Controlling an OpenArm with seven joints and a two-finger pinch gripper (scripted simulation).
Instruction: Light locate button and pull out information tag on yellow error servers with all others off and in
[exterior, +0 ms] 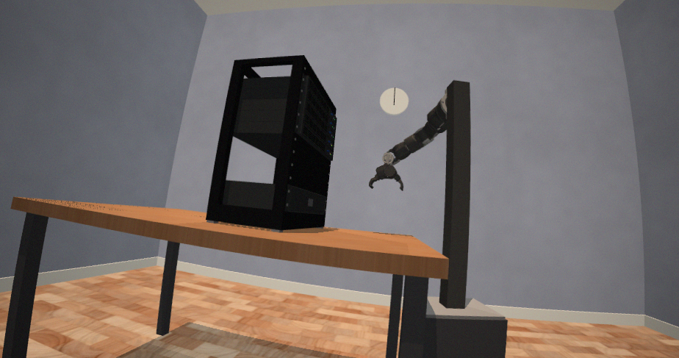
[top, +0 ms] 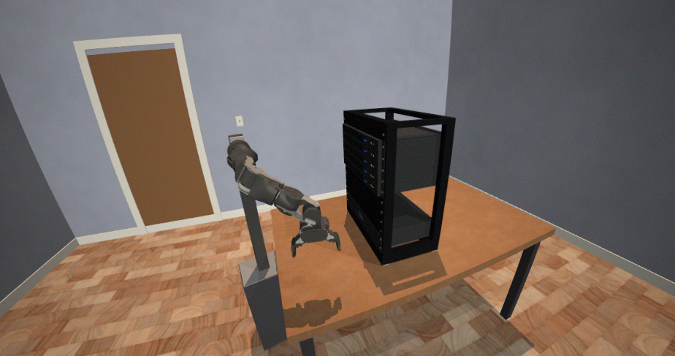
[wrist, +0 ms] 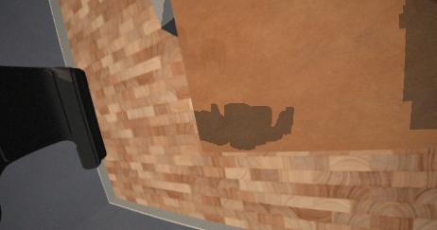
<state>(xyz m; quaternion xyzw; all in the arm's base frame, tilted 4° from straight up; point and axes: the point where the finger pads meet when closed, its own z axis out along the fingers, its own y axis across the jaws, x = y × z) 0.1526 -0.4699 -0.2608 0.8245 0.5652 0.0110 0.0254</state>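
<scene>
Top view shows the rack [top: 389, 188] [exterior: 292, 142] as a tall black open frame, upright on the orange-brown wooden table [top: 491, 212] [exterior: 370, 246] [wrist: 303, 55], well in from its edges at the front corner. Thick square posts and bars form its sides, with the side facing the camera left open, so dark boxy bodies show inside: a block of servers [top: 361, 158] [exterior: 317, 118] high up and a lower unit [top: 410, 226] [exterior: 306, 200] near the bottom, with a gap between them. The servers' faces are black, stacked one above another, and stand slightly proud of the rack's front. Small blue marks run down them in a column, and beside these sit tiny lights, some green, some yellowish; they are too small to say which server shows an error, or how each tag sits. Pale dots line the front post. The gripper [top: 316, 254] [exterior: 386, 188] hangs above the table before the rack, well apart from it, its two curved fingers spread wide and holding nothing.
</scene>
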